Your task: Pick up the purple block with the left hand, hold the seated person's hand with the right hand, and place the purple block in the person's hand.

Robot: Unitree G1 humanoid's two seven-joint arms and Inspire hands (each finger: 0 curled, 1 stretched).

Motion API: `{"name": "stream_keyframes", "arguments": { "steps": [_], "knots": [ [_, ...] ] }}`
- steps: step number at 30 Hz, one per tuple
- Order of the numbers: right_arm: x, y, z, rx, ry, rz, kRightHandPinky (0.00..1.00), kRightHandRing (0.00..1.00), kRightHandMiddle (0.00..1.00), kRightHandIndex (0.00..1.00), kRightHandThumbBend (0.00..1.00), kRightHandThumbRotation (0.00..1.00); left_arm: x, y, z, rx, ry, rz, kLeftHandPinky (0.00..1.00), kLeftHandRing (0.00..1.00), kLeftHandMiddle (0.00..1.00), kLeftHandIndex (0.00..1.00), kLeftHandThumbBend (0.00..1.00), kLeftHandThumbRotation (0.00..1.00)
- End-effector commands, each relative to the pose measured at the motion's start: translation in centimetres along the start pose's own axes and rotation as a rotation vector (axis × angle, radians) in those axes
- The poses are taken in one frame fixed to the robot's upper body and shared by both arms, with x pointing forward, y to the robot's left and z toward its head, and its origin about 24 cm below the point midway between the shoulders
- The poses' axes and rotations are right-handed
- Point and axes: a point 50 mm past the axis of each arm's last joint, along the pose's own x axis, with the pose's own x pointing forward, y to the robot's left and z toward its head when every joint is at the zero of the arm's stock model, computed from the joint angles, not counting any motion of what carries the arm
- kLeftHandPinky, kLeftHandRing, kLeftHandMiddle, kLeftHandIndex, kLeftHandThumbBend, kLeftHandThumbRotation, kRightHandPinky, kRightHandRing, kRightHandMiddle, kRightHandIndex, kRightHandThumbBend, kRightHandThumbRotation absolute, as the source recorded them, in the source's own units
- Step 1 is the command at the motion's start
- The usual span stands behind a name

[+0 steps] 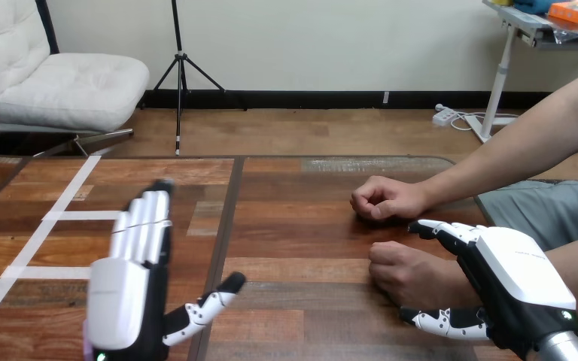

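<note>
My left hand (124, 301) hovers over the table's near left part, back towards the camera, fingers straight and thumb spread to the right, open. A sliver of purple (85, 340) shows at its lower left edge; the rest of the purple block is hidden behind the hand. My right hand (515, 282) lies at the lower right over the wrist of the person's nearer hand (410, 274), a loose fist on the table. Its fingers (440, 230) reach out over the far side and its thumb (440, 321) over the near side.
The person's farther hand (384, 199) rests as a fist on the table, just beyond the nearer one. White tape lines (60, 218) run across the left part of the wooden table (293, 226). A dark seam divides the tabletop down the middle.
</note>
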Motion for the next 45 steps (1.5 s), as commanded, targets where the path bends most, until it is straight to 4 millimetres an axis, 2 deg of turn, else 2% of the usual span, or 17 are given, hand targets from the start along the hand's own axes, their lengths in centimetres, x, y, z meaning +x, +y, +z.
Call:
{"name": "stream_keyframes", "arguments": {
  "steps": [1,12,23,29,45],
  "knots": [
    [0.8,-0.9,0.6,-0.026,-0.044,-0.028,0.92,0.88,0.83,0.83,0.70,0.23,5.7,-0.6,2.4,-0.044,-0.166,-0.079,0.97,0.97,0.98,1.00,0.67,0.92],
    [0.8,-0.9,0.7,-0.026,-0.046,-0.029,0.92,0.88,0.83,0.83,0.70,0.22,5.1,1.4,2.8,0.054,-0.201,-0.294,1.00,1.00,1.00,1.00,0.68,0.99],
    [0.8,-0.8,0.7,-0.035,-0.048,-0.027,0.91,0.87,0.83,0.83,0.70,0.22,4.6,3.1,3.7,0.096,-0.193,-0.358,1.00,0.99,0.99,0.97,0.69,1.00],
    [0.8,-0.8,0.8,-0.031,-0.043,-0.025,0.92,0.87,0.83,0.83,0.70,0.22,4.4,3.7,4.1,0.097,-0.196,-0.320,1.00,1.00,0.99,0.98,0.68,1.00],
    [0.9,-0.8,0.7,-0.026,-0.041,-0.024,0.92,0.88,0.83,0.83,0.69,0.22,4.3,4.5,4.7,0.025,-0.204,-0.047,1.00,1.00,1.00,1.00,0.65,0.98]
  ]
}}
